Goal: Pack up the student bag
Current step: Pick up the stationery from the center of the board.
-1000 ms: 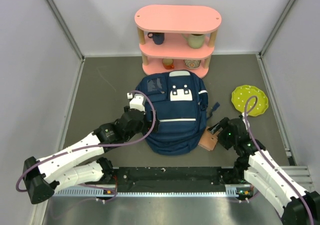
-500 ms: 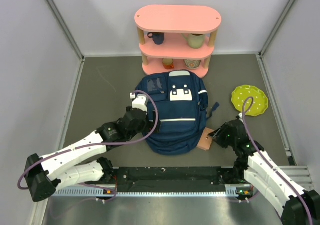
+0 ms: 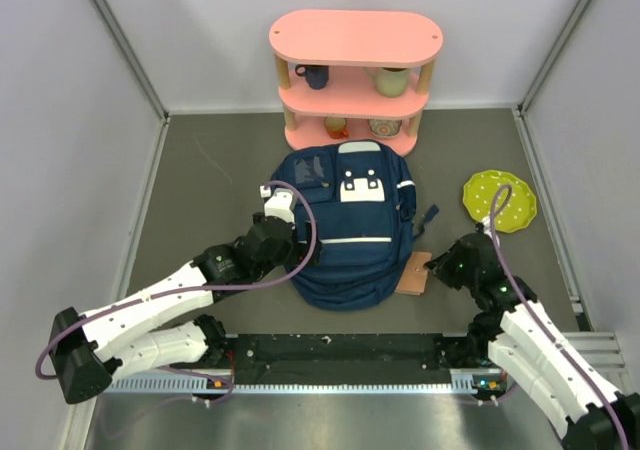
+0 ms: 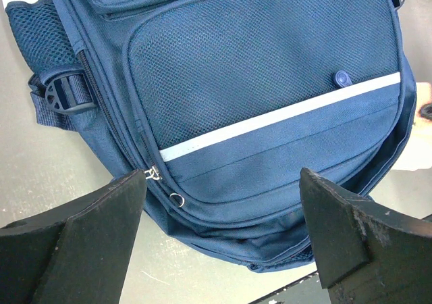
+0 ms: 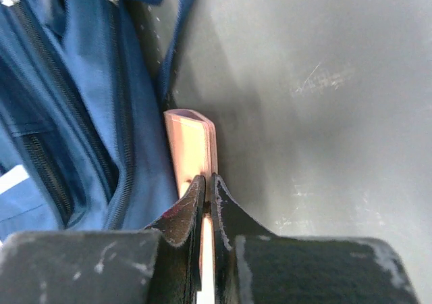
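The student bag [image 3: 350, 225], navy with thin white stripes, lies flat in the middle of the table. My left gripper [image 4: 223, 172] hovers open over its lower left corner, where the bag [image 4: 270, 94] fills the view with a zipper pull beside the left finger. In the top view the left gripper [image 3: 283, 206] sits at the bag's left edge. A thin pink-tan booklet [image 3: 411, 275] lies against the bag's lower right side. My right gripper [image 5: 208, 179] is shut on the booklet [image 5: 192, 142], edge-on beside the bag [image 5: 74, 115]. The right gripper [image 3: 437, 267] shows just right of it.
A pink three-tier shelf [image 3: 355, 40] with cups and bowls stands behind the bag. A green dotted plate [image 3: 498, 200] lies at the right. Grey walls close in both sides, and a black rail [image 3: 340, 350] runs along the near edge.
My right gripper has closed on the pink-tan booklet and nudged it toward the bag. The left arm crept slightly forward, then held still, staying open.
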### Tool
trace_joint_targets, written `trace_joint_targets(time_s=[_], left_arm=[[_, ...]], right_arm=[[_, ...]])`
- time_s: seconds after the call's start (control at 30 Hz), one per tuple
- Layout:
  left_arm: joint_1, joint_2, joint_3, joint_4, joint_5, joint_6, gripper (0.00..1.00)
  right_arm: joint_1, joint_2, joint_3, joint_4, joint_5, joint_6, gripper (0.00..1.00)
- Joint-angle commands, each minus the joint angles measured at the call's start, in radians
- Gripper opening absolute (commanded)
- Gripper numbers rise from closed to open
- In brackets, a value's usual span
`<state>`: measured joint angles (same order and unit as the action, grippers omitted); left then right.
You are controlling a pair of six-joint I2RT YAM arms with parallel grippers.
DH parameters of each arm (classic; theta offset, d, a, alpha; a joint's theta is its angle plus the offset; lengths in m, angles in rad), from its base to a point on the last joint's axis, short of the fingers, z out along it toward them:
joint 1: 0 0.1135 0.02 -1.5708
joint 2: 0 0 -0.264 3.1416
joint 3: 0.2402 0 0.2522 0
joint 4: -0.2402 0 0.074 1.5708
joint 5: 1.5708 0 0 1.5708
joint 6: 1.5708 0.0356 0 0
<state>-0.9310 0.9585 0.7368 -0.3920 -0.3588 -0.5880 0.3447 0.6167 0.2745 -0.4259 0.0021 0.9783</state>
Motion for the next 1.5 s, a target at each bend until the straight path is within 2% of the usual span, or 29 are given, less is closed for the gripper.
trace_joint_targets(time_s=[0.0,0.17,0.37,0.53,0.73,0.83,0.97,1.23,1.33,1.37,1.43,1.47], left_arm=[[0.0,-0.007,0.032,0.05,0.006,0.004,0.99],[0.0,-0.018,0.042,0.096,0.032,0.016,0.99],[-0.002,0.037,0.07,0.159,0.122,0.043,0.99],[0.001,0.074,0.064,0.321,0.233,0.024,0.99],[0.009,0.161,0.042,0.593,0.42,-0.025,0.99],[0.02,0.216,0.039,0.705,0.497,-0.079,0.99],[0.034,0.279,0.036,0.807,0.592,-0.133,0.99],[0.041,0.405,0.049,1.002,0.751,-0.199,0.99],[0.049,0.419,0.039,1.045,0.762,-0.22,0.88],[0.052,0.419,0.036,1.05,0.762,-0.225,0.78],[0.057,0.401,0.027,1.047,0.747,-0.22,0.63],[0.06,0.39,0.024,1.035,0.739,-0.211,0.48]], right_arm=[[-0.006,-0.096,0.129,-0.151,0.13,-0.033,0.0],[-0.004,-0.182,0.225,-0.258,0.194,-0.055,0.0],[-0.004,-0.184,0.308,-0.266,0.133,-0.084,0.0],[-0.004,-0.175,0.348,-0.157,0.009,-0.128,0.0],[-0.006,-0.129,0.316,0.037,-0.278,-0.101,0.0],[-0.006,-0.117,0.298,0.107,-0.362,-0.078,0.0],[-0.006,-0.114,0.285,0.216,-0.422,-0.059,0.0],[-0.007,-0.083,0.269,0.302,-0.493,-0.053,0.0],[-0.006,-0.058,0.264,0.309,-0.499,-0.053,0.0],[-0.006,-0.054,0.264,0.312,-0.499,-0.053,0.0],[-0.006,-0.038,0.264,0.305,-0.487,-0.061,0.0],[-0.006,-0.034,0.265,0.3,-0.485,-0.067,0.0]])
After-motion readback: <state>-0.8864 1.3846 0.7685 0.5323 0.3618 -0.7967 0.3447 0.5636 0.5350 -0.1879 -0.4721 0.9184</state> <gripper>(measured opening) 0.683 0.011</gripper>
